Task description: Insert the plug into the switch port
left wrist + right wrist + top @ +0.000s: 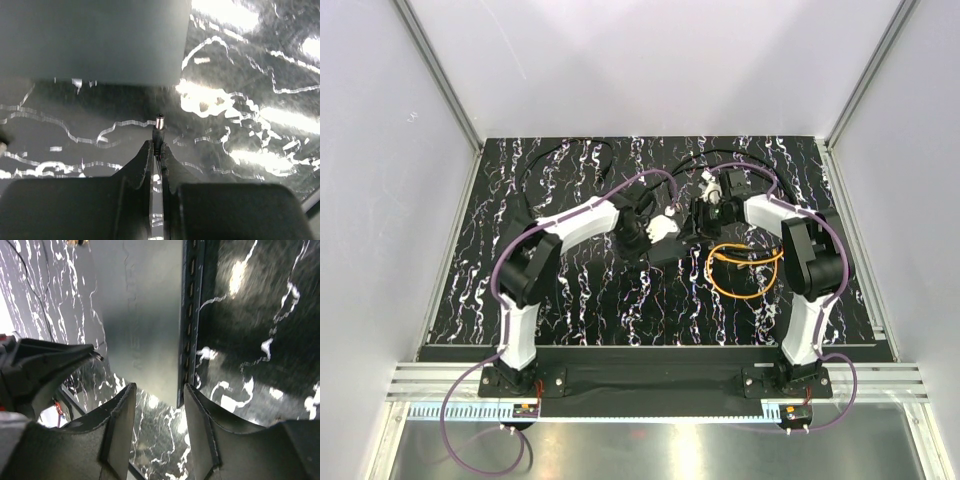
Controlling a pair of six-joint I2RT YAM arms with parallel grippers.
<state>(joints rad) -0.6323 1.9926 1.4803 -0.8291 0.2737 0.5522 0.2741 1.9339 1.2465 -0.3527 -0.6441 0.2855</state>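
- The plug (159,123) sticks out tip-first from the left gripper (158,150), whose fingers pinch it tight. It sits near the box (95,40) but apart from it.
- The right gripper (159,387) has its fingers at the box's end, gripping its corner.
- The plug looks light and stiff, so hold it by the barrel. The springy cable (745,270) may tug it, and the box may slide.

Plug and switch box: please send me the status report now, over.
Left hand shut on plug, tip short of switch box edge. Right hand closed on box corner. Nothing between plug and box.
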